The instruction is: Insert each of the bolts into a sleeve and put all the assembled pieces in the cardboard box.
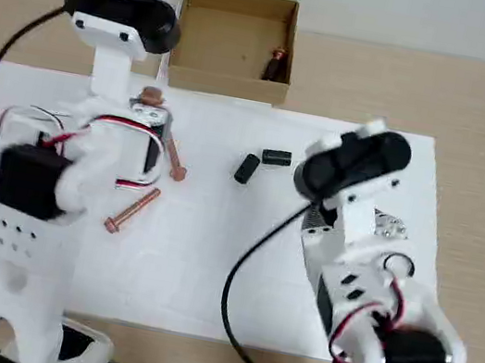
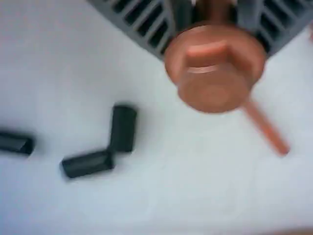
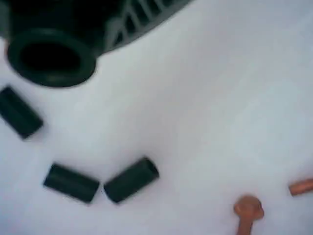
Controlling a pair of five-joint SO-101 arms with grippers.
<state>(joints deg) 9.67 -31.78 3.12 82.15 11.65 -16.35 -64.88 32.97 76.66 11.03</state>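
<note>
The left gripper (image 2: 215,22) is clamped on a copper bolt (image 2: 215,68), whose broad head is turned toward the wrist camera, held clear of the white sheet (image 1: 188,275); the right gripper (image 3: 54,27) is closed around a black sleeve (image 3: 49,56), whose open bore faces its own camera, also lifted off the sheet; in the high view the two arms stand well apart, the one with the bolt close to the cardboard box (image 1: 227,85), the other toward the opposite side of the sheet. One assembled piece (image 1: 275,63) already lies in a corner of the box; a loose bolt (image 1: 132,209) and a second loose bolt (image 1: 174,160) rest beside the left arm; spare sleeves (image 1: 247,168) lie between the arms. Mating the two held parts looks to be the step in hand, and the risk sits there; if shank and bore are not on one line, the tip would likely catch the sleeve's rim and twist it in the jaws, or push it out altogether; how much shank stands free of the fingers I cannot tell, and too little would give a shallow fit, so the sleeve might slide off on the way to the box; a low pass could also nudge the spare sleeves, which are round and would probably roll.
</note>
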